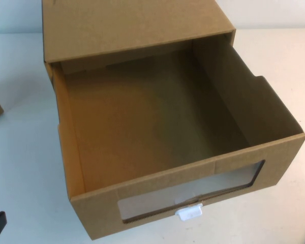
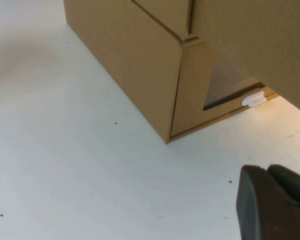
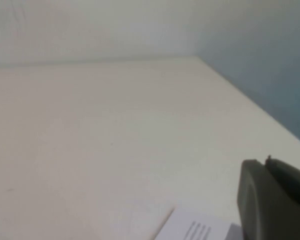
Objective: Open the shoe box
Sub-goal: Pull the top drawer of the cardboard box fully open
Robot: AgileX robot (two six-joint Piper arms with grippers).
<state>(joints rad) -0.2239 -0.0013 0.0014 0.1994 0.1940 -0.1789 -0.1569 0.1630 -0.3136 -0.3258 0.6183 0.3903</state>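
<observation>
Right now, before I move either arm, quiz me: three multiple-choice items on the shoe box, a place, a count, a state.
1. White pull tab sits: A on the drawer front, under the window; B on the lid; C inside.
2. Items in the drawer: A two; B one; C none.
3. Drawer: A shut; B pulled out; C removed.
A, tab hangs below window; C, bare floor shows; B, it juts from the sleeve. Parked: left gripper near the front corner; right gripper, shut, over bare table.

The brown cardboard shoe box [image 1: 132,25] sits on my white bench [image 1: 20,168], its drawer [image 1: 157,122] pulled out, white plastic pull tab [image 1: 189,212] facing me.
</observation>
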